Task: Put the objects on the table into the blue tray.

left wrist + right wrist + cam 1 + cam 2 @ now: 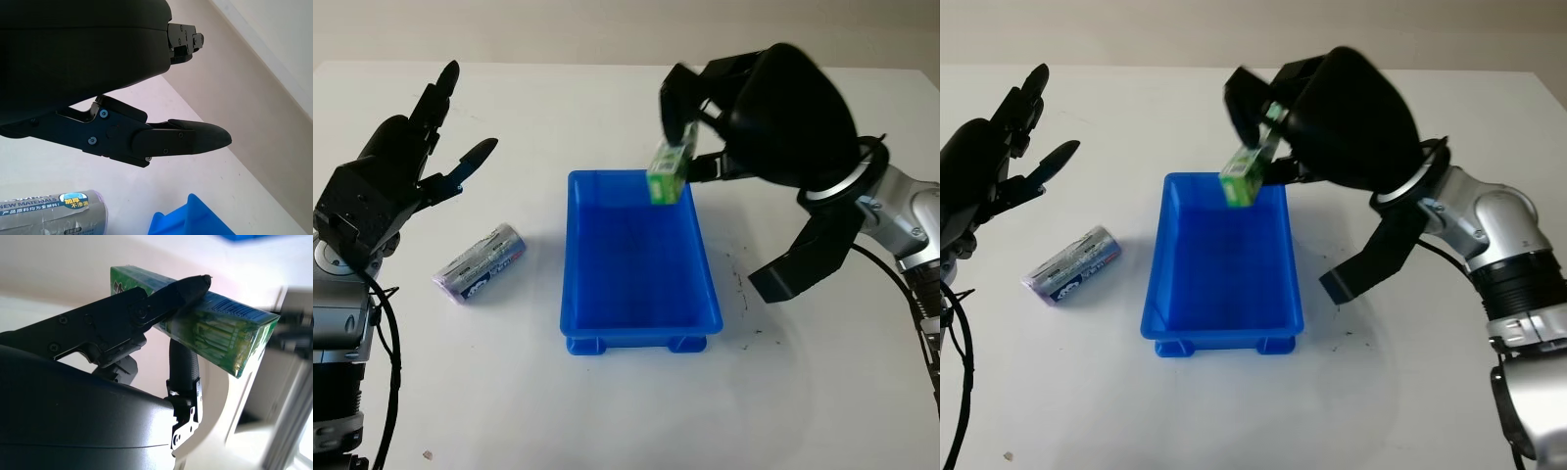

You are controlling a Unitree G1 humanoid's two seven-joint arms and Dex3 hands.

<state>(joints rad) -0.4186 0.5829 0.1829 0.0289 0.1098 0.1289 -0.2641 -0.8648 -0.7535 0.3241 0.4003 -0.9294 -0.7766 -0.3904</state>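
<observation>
- The white table top is carrying everything in the scene, and near its front edge a small dark speck is lying on the left.
- A rectangular blue plastic tray is sitting in the middle of the table, its long sides running away from the robot.
- A silver and purple cylindrical packet with blue printing is lying on its side on the table, left of the tray and apart from it.
- The left black three-finger hand is hovering above the table behind and to the left of that packet, open and holding nothing.
- The right black three-finger hand is reaching over the tray's far end, its fingers pinching a small green rectangular carton.
- The carton is hanging tilted in the air above the tray's far right corner; it appears clear of the rim, though the head views are leaving that uncertain.
</observation>
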